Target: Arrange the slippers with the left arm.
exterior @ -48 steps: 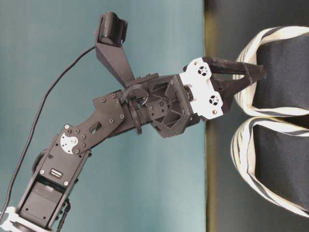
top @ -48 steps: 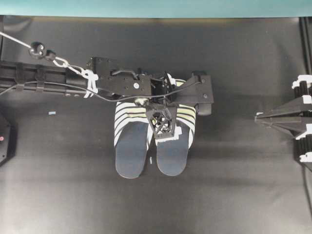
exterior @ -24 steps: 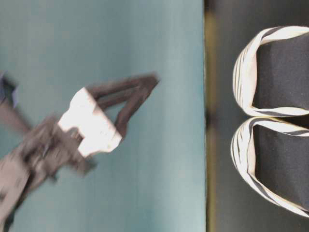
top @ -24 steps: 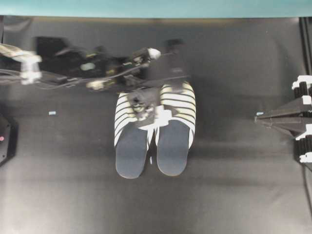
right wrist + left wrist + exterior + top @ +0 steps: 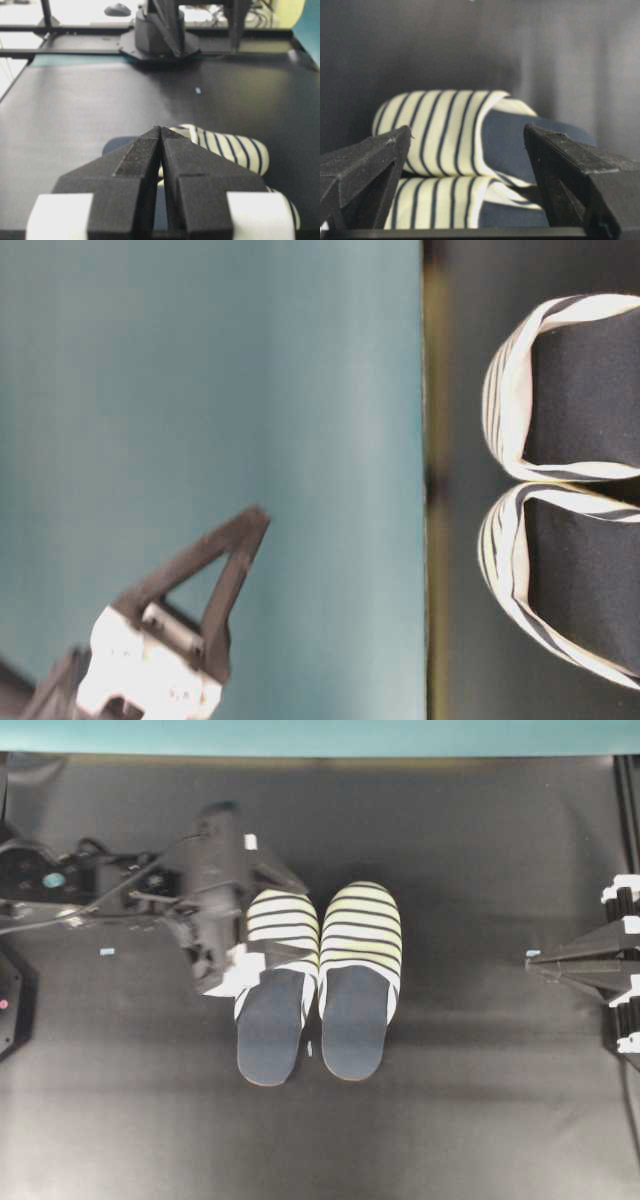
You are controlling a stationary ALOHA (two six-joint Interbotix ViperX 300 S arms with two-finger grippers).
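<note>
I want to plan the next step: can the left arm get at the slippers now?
Probably yes. The left gripper is open and empty, facing the slippers side-on from close by, and nothing lies between them. The right gripper sits shut, well off.

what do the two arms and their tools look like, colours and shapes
Both are black. The left arm is long, with exposed cables; its tool has thick, wedge-shaped matte fingers. The right tool is a pointed black wedge with white blocks behind, white clips in the overhead view.
</note>
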